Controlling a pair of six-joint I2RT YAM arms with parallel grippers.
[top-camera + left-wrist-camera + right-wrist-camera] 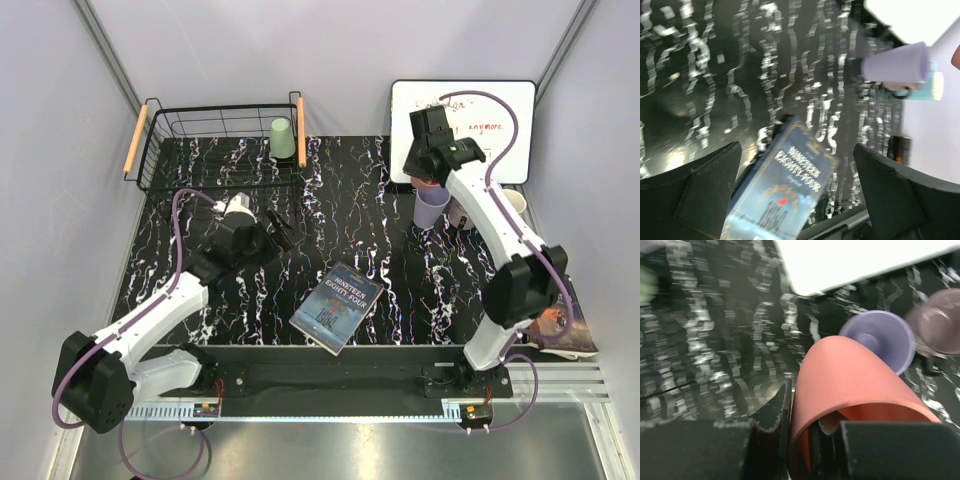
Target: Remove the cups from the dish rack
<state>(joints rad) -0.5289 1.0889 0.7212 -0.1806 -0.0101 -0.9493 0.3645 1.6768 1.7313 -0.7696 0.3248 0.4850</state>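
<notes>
While my right fingers (771,416) pinch the salmon cup (850,375) by its rim, lowering beside the lilac cup (880,337) risks tipping it; left fingers (710,185) spread, empty.

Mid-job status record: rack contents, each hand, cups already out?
rack: dish rack holds one pale green cup
right hand: shut on salmon cup, beside lilac cup
left hand: open, empty
out of rack: lilac cup, mauve cup, near whiteboard
</notes>
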